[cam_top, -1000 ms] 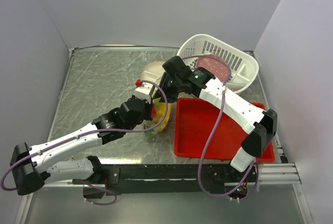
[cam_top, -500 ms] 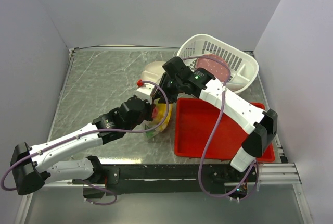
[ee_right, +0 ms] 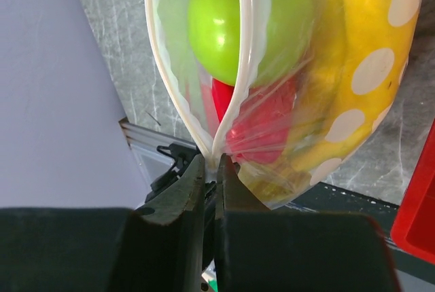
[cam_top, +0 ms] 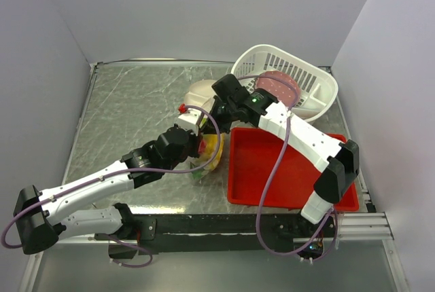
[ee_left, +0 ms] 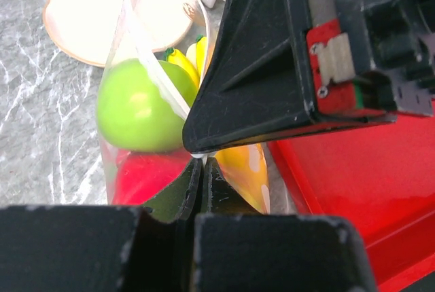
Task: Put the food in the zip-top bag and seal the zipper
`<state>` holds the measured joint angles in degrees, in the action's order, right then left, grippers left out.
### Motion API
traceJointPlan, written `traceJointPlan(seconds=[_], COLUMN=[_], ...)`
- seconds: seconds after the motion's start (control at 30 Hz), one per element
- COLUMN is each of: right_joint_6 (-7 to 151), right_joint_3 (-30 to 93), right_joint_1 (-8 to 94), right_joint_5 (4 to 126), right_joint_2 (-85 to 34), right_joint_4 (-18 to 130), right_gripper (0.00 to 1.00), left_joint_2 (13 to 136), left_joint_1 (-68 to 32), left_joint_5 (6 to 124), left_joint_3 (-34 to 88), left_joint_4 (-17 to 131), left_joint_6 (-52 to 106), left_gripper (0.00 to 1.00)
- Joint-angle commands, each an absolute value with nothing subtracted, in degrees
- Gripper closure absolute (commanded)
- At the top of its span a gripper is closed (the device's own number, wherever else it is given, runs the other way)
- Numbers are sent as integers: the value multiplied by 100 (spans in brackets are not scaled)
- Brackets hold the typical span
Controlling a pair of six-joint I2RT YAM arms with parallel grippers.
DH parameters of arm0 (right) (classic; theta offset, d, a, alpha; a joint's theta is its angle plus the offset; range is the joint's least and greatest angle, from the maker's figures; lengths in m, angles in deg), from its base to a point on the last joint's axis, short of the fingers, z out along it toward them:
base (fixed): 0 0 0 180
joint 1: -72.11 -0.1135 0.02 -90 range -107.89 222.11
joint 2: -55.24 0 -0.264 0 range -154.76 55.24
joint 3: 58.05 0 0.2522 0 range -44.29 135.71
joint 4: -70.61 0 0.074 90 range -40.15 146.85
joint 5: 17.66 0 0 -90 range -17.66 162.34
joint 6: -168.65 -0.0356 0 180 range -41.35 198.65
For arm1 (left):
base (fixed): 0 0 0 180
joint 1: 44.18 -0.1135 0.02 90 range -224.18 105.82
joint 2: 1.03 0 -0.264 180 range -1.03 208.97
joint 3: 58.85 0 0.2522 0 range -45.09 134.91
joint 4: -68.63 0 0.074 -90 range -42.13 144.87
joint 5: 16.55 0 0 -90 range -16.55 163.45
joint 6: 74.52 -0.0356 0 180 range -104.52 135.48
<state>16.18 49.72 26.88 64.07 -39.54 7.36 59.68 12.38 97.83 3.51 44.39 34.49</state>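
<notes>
The zip-top bag [cam_top: 208, 154] hangs between my two grippers just left of the red tray, and is clear. Inside it sit the green apple [ee_right: 224, 13], the red dragon fruit [ee_right: 255, 112] and the yellow banana [ee_right: 360, 13]. My right gripper [ee_right: 216, 163] is shut on the white zipper [ee_right: 245, 47] where its two strips meet; above the pinch the strips spread apart. My left gripper [ee_left: 202, 170] is shut on the bag's edge, with the apple [ee_left: 139, 105], dragon fruit [ee_left: 143, 176] and banana [ee_left: 248, 166] just beyond. The right gripper's black body [ee_left: 272, 68] hangs directly over the left fingers.
A red tray [cam_top: 292, 170] lies right of the bag. At the back right, a white slotted basket [cam_top: 319, 88] holds a reddish speckled disc [cam_top: 279, 85]. Behind the bag lies a cream plate [cam_top: 197, 92].
My right gripper's jaws have closed onto the zipper strip. Both arms and the bag stay almost where they were.
</notes>
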Motion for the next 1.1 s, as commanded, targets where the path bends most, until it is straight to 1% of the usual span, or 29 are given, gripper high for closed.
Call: traceJointPlan(seconds=[0.0, 0.17, 0.37, 0.6, 0.7, 0.8, 0.93, 1.07], right_joint_6=[1766, 1967, 2135, 2425, 2513, 2618, 2898, 3233], right_joint_3=[4905, 5001, 5238, 6274, 6495, 6601, 6513, 6627], right_joint_1=[3026, 3308, 3633, 3765, 3870, 3871, 3801, 3529], right_joint_5=[6399, 6496, 6496, 6795, 6733, 6716, 6216, 6119], right_joint_2=[-3854, -3871, -4170, -4968, -5162, -5225, -5172, -5084], right_joint_4=[1018, 1053, 1176, 878, 860, 982, 1492, 1756], right_gripper=[96, 97, 98, 98, 99, 99, 98, 95], left_joint_2=[5813, 5698, 5277, 4698, 4460, 4336, 4327, 4388], left_joint_1=[1243, 1269, 1313, 1313, 1313, 1313, 1313, 1313], left_joint_5=[9815, 9859, 10052, 10403, 10570, 10684, 10965, 11247], left_joint_3=[492, 597, 712, 791, 844, 853, 966, 1195], left_joint_4=[4618, 4099, 3406, 2519, 2236, 2016, 1744, 1656], left_joint_6=[3683, 3912, 4238, 4711, 4896, 4976, 5082, 5029], left_gripper=[99, 99, 99, 99, 99, 99, 99, 99])
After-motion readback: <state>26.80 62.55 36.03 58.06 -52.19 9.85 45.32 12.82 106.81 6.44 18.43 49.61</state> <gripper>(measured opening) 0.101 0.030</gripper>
